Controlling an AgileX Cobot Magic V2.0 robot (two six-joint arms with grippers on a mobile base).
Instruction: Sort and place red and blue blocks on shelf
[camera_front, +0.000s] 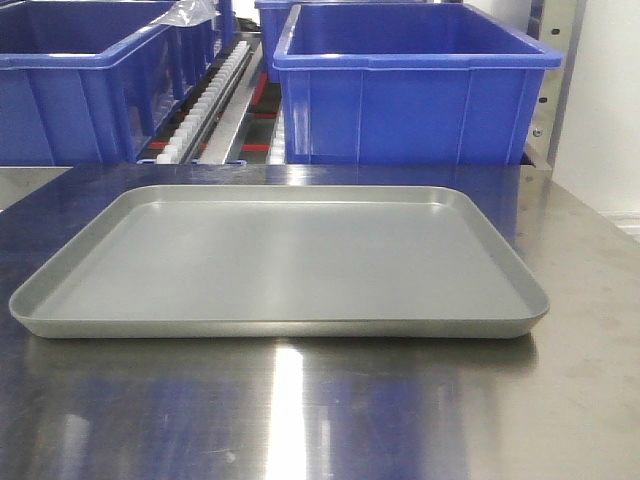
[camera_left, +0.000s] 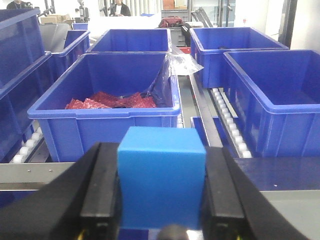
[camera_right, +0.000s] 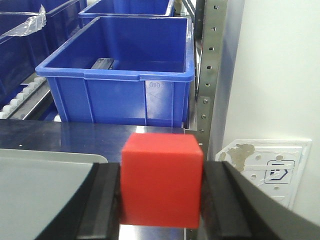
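Note:
A sky-blue block (camera_left: 161, 177) fills the bottom of the left wrist view, and my left gripper (camera_left: 161, 200) is shut on it, black fingers pressed to both its sides. It hangs in front of the shelf (camera_left: 200, 107) with its white roller tracks. In the right wrist view my right gripper (camera_right: 161, 200) is shut on the red block (camera_right: 161, 181), held above the steel tabletop near the tray's right corner. Neither gripper nor block shows in the front view.
A shallow grey tray (camera_front: 90, 262) lies on the shiny steel tabletop (camera_front: 300, 410). Large dark-blue bins (camera_front: 415, 85) stand on the shelf behind it; one bin (camera_left: 107, 107) holds red packets. A perforated steel post (camera_right: 209, 75) and a white wall stand at the right.

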